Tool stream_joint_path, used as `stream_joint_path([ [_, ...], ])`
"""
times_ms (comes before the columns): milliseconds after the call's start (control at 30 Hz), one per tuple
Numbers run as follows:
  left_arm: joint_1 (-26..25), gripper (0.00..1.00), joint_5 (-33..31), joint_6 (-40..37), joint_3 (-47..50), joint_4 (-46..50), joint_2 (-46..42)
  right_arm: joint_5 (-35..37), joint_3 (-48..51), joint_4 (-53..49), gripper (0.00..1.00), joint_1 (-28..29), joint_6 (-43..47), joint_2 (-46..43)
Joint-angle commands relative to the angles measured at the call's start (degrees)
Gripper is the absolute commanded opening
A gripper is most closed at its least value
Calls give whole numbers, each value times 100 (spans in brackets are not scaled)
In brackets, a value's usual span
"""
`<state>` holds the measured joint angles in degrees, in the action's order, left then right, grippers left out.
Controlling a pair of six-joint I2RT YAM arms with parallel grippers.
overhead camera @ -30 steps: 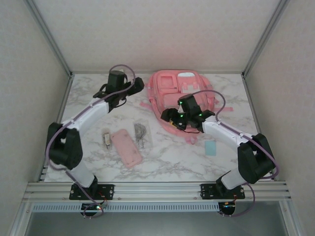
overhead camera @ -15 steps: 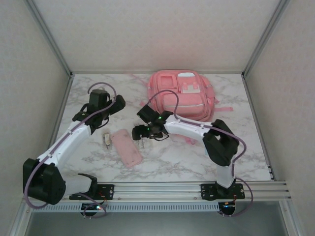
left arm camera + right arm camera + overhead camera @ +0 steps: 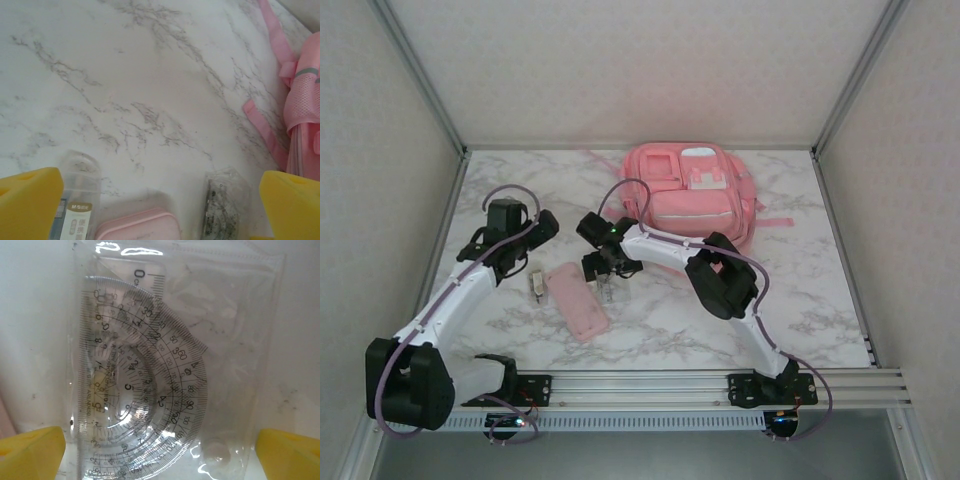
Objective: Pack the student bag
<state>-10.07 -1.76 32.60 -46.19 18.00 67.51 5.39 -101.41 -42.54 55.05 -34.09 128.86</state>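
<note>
The student bag (image 3: 690,188) lies flat at the back of the table, a big pink backpack with white-trimmed front pockets; its edge (image 3: 306,115) and a strap (image 3: 261,125) show in the left wrist view. A clear pouch holding a protractor (image 3: 150,390) lies on the marble, and my right gripper (image 3: 160,462) is open straight above it, its yellow fingertips (image 3: 30,452) either side of the pouch. From above, that gripper (image 3: 603,268) hovers over the pouch (image 3: 609,292). My left gripper (image 3: 542,228) is open over bare marble at the left, holding nothing (image 3: 162,212).
A flat pink pencil case (image 3: 578,300) lies left of the pouch, its end (image 3: 140,227) low in the left wrist view. A small clear eraser box (image 3: 536,285) sits beside it (image 3: 77,200). The pouch (image 3: 222,205) lies between the case and the bag strap.
My right arm swung left from the bag's front edge to above the protractor pouch. My left arm drew back from the rear of the table toward the left and near side.
</note>
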Motion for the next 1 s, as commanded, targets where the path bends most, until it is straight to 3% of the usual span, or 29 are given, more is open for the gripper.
stream_joint_path([
  [0, 152, 100, 289, 1, 40, -142, -161, 37, -204, -226, 99, 84, -67, 278],
  [333, 224, 100, 446, 86, 84, -240, -211, -257, 59, -131, 99, 89, -147, 437],
  [467, 224, 100, 477, 141, 89, -227, -229, -59, -141, -423, 97, 91, -123, 667],
  [567, 224, 100, 471, 158, 88, -193, -267, -180, 10, -293, 87, 72, -189, 680],
  [700, 223, 100, 467, 217, 101, -175, -294, -223, 182, -116, 67, 4, -196, 500],
  [867, 224, 100, 514, 306, 56, -207, -254, -83, 191, -157, 58, -60, -25, 176],
  [967, 224, 100, 546, 360, 40, -240, -253, -54, 187, -160, 45, -73, 99, -73],
])
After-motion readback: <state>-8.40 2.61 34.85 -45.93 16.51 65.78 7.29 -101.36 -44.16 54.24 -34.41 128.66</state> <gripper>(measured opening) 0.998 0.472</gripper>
